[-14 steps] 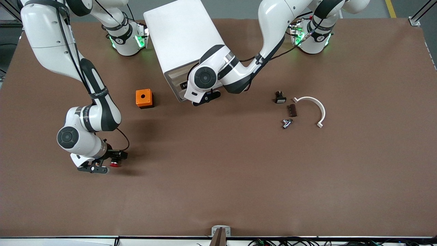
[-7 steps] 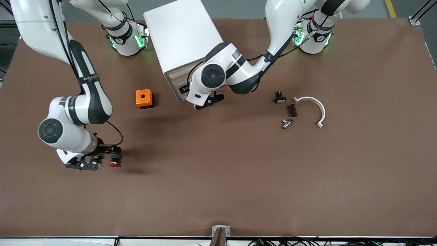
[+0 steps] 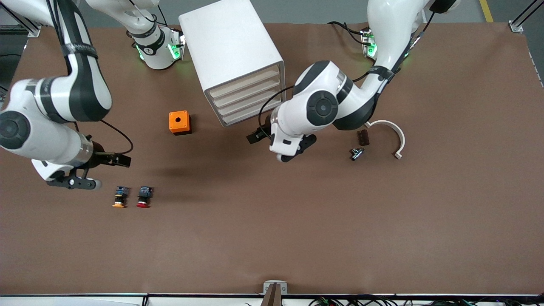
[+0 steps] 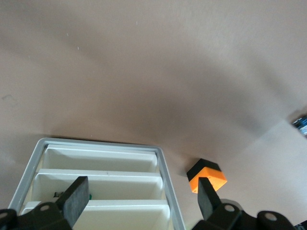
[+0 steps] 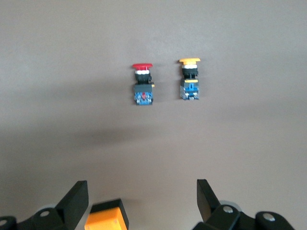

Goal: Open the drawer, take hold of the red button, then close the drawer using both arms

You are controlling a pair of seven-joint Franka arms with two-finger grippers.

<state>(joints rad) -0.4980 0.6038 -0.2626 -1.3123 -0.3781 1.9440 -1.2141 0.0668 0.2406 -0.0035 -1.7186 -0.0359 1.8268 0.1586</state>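
The red-capped button (image 3: 143, 198) lies on its side on the table, free of both grippers; it also shows in the right wrist view (image 5: 142, 84). My right gripper (image 3: 115, 160) (image 5: 140, 188) is open and empty, raised above the table beside the button toward the right arm's end. The white cabinet (image 3: 227, 42) stands at the back. Its uppermost drawer (image 3: 246, 80) sits flush with the three below it. My left gripper (image 3: 257, 136) (image 4: 141, 187) is open and empty, in front of the cabinet's drawers and clear of them.
A button with an orange-yellow cap (image 3: 120, 198) (image 5: 190, 79) lies beside the red one. An orange box with a hole (image 3: 179, 122) (image 4: 206, 175) sits near the cabinet. A white curved piece (image 3: 393, 132), a dark block (image 3: 363, 137) and a metal fitting (image 3: 357, 153) lie toward the left arm's end.
My right gripper rose away from the red button, uncovering the orange-yellow button. My left gripper drew back from the cabinet front, whose drawers now show flush.
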